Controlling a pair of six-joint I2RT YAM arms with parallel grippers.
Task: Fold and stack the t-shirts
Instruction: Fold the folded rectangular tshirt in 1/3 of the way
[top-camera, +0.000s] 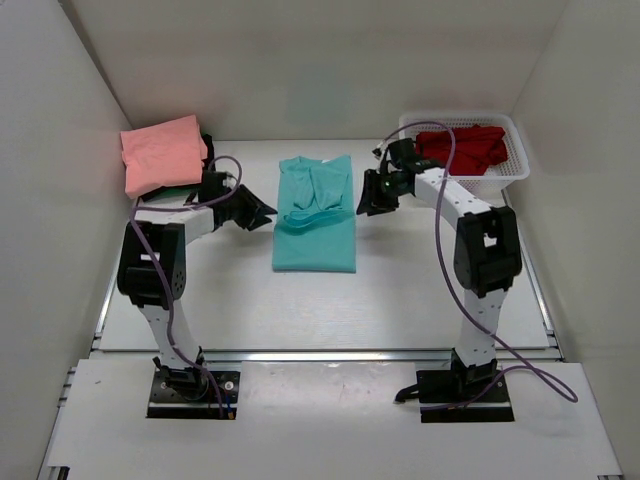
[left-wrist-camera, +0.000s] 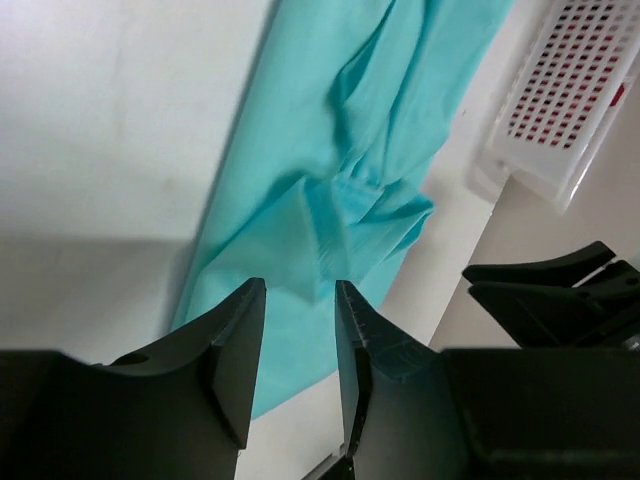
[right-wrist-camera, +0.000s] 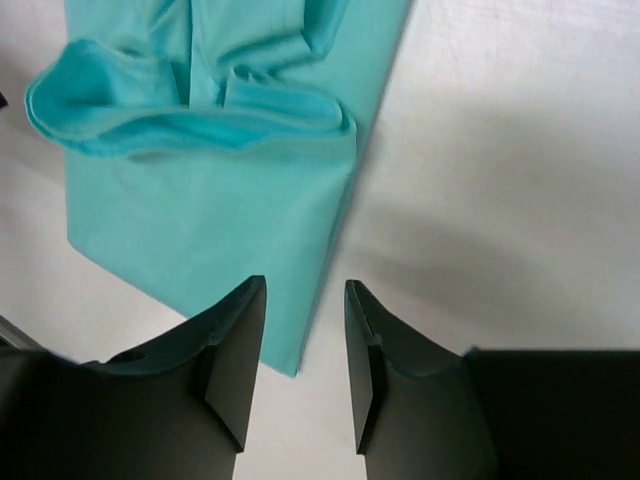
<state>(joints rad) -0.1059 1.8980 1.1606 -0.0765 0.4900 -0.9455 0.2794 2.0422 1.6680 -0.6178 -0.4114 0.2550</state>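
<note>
Left wrist: left hand (left-wrist-camera: 298, 292) ajar beside teal t-shirt (left-wrist-camera: 340, 130).

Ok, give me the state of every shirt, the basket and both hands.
teal t-shirt: flat mid-table, sides folded in.
salmon pink t-shirt: folded, far left.
red t-shirt: crumpled, unfolded.
basket: holding the red t-shirt.
left hand: open, empty.
right hand: open, empty.

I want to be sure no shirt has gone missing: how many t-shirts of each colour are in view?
Teal t-shirt: 1
Salmon pink t-shirt: 1
Red t-shirt, in the white basket: 1
Dark cloths, one black and one green, only edges showing under the pink one, probably shirts: 2
Total: 5
</note>
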